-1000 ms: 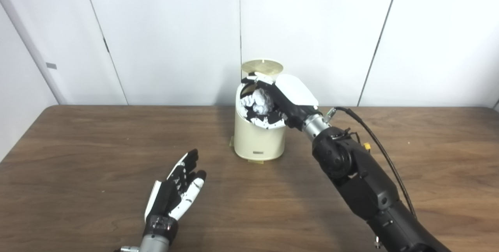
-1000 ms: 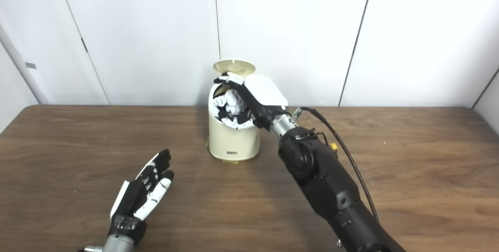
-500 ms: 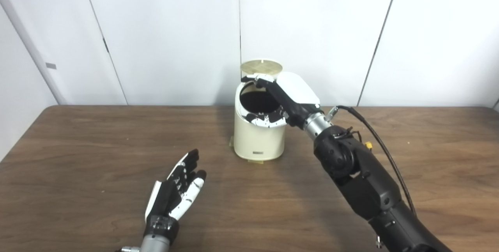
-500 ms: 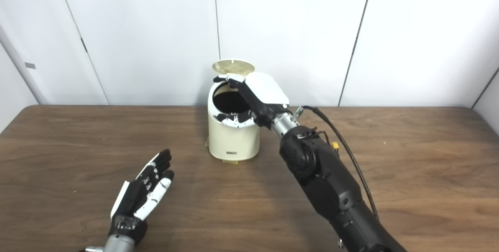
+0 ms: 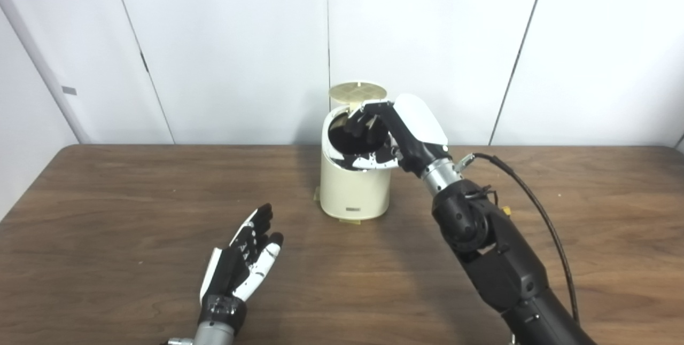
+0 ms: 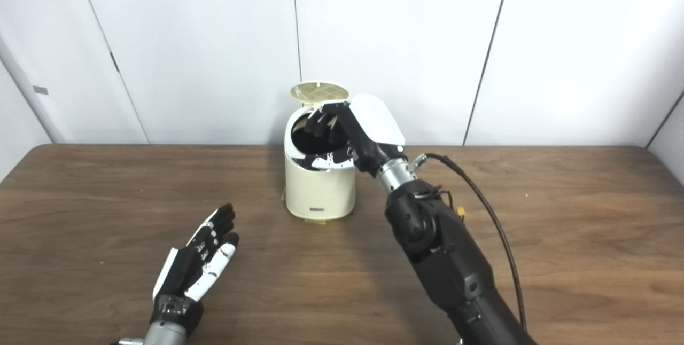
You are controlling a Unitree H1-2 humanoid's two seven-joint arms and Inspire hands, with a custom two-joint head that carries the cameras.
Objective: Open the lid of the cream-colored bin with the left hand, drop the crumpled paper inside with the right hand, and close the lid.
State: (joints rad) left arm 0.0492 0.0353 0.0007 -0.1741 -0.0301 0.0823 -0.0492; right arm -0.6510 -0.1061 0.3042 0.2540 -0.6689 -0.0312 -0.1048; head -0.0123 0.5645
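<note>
The cream-colored bin (image 5: pixel 354 187) stands at the back middle of the table, its round lid (image 5: pixel 358 91) tipped up and open behind the dark mouth. My right hand (image 5: pixel 393 131) hovers over the bin's mouth, closing and empty, fingers curled downward. The crumpled paper is not visible; the inside of the bin looks dark. My left hand (image 5: pixel 243 257) hovers open above the table at the front left, well away from the bin, fingers stretched forward. Both also show in the right eye view: bin (image 6: pixel 319 190), right hand (image 6: pixel 352 131), left hand (image 6: pixel 200 259).
The brown wooden table (image 5: pixel 107 211) runs across the view, with white wall panels behind it. A black cable (image 5: pixel 529 211) loops from my right forearm. A small tan tab lies under the bin's base.
One second ago my right hand held the crumpled paper over the bin; it let go and the paper dropped out of sight. The hand has since lifted slightly with fingers curling in. The left hand stayed still.
</note>
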